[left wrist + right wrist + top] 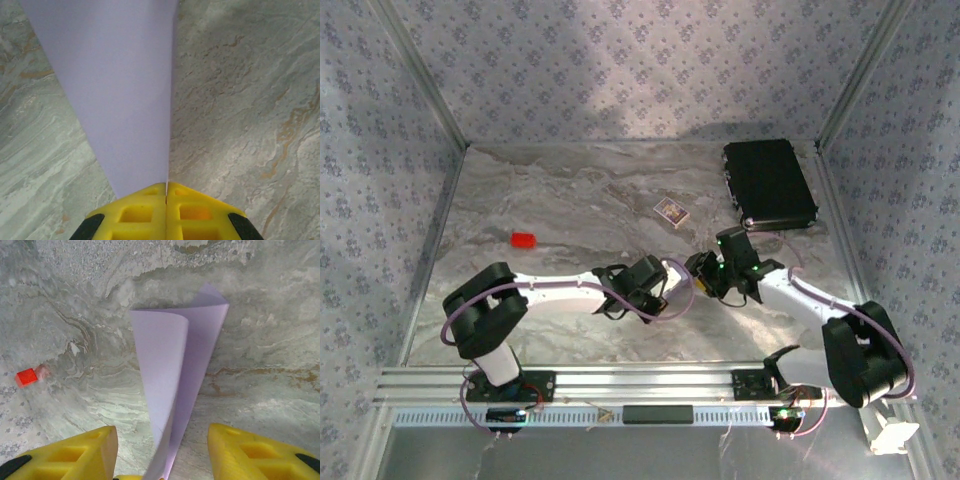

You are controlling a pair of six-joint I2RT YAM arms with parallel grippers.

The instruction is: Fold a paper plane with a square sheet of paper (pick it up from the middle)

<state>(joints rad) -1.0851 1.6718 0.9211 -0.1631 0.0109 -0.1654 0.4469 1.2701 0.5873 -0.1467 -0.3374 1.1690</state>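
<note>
The square sheet of paper (120, 90) is pale lilac and folded over lengthwise, hanging just above the marble table. My left gripper (166, 187) is shut on one end of it, yellow fingers pressed together. In the right wrist view the folded sheet of paper (172, 365) runs between the fingers of my right gripper (162, 450), which stands open with a gap on both sides. In the top view the left gripper (657, 290) and right gripper (703, 272) face each other mid-table with the paper (678, 278) between them. The paper plane is being made from this sheet.
A small red block (524, 240) lies on the left of the table, also seen as the red block (26, 376). A small patterned card (671, 211) lies behind the grippers. A black case (770, 184) sits at the back right corner. Patterned walls enclose the table.
</note>
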